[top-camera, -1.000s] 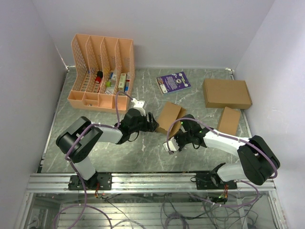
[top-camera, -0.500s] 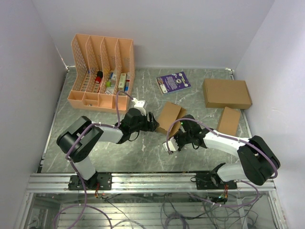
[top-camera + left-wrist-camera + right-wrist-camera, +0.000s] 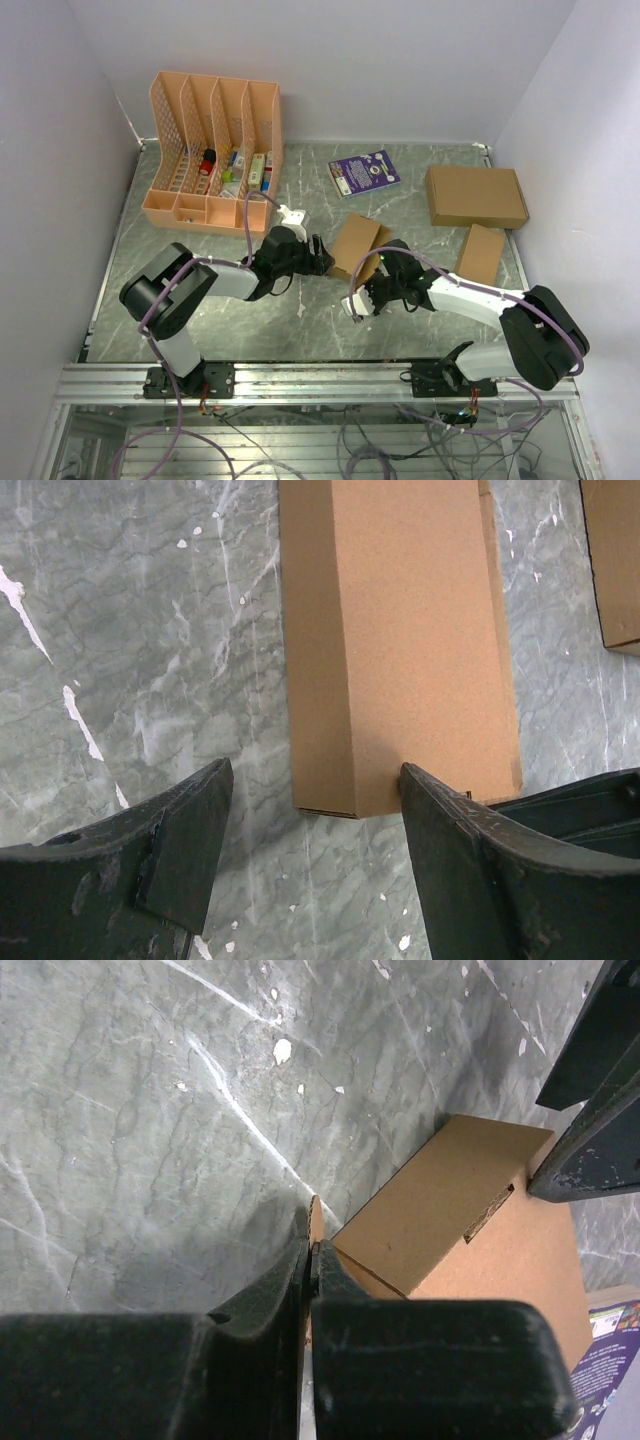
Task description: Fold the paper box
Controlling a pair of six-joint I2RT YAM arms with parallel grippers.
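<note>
Jaws of the right gripper (image 3: 312, 1245) are clenched flat on a thin cardboard edge, apparently an end flap (image 3: 316, 1212) of the paper box (image 3: 455, 1195), which shows just past the fingertips. Jaws of the left gripper (image 3: 312, 785) stand released and wide, straddling the near end of the box. One finger touches or sits just beside its corner; the other stands apart from it over the bare table (image 3: 150, 630). The box lies flat near the table centre, between the two arms, as a slim oblong carton. Judged step: closing or tucking the end flap. Hold the pinch close to the crease so that the flap hinges rather than buckles. Swing it about the crease line and avoid dragging the carton. Use the left gripper as a brace: bring it against the carton's sides before the flap is pushed, since so light a carton is likely to slide or rotate. A second carton (image 3: 615, 560) lies near; keep clear of it.
</note>
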